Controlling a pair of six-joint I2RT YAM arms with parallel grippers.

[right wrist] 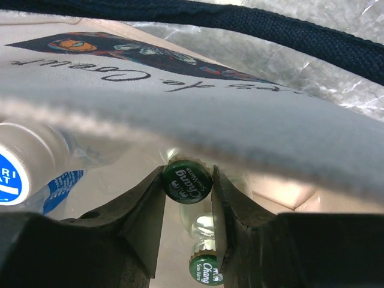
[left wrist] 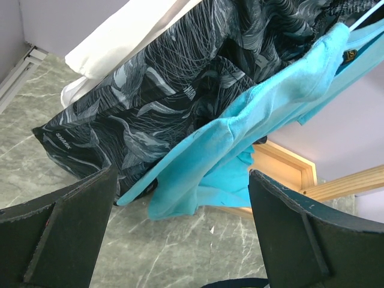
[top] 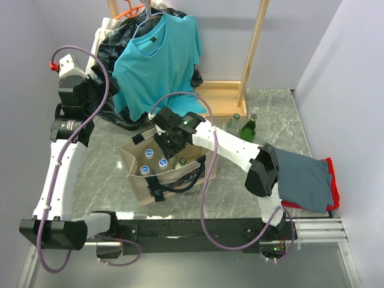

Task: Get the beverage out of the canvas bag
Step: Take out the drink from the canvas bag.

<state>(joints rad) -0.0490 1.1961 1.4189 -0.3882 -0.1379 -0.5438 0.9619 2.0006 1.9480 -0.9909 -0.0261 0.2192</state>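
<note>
The right fingers [right wrist: 147, 210] sit pressed against both sides of the green crown cap of a glass bottle [right wrist: 187, 183], gripping it at the neck. That is probably the only part they can reach, since the bottle stands upright deep inside the canvas bag [top: 146, 187]. A second green-capped bottle [right wrist: 207, 270] stands just beside it, lower in the wrist view. A blue-capped water bottle [right wrist: 15, 174] is close on the left, so a narrow pinch from above suits the crowded space.

The bag's printed beige wall [right wrist: 228, 120] sags across the wrist view with its black strap [right wrist: 282, 33] above it, and the right arm reaches down through the open mouth. The beverage is therefore inside the bag, not yet lifted.

The left fingers [left wrist: 66, 234] are spread wide and hold nothing. They hang well apart from the bag and face a black patterned garment [left wrist: 162, 90] and a teal shirt [left wrist: 240, 138] on a hanger.

Two more bottles [top: 242, 126] stand on the tabletop [top: 102, 174] behind the bag, perhaps a sensible spot for this one.
</note>
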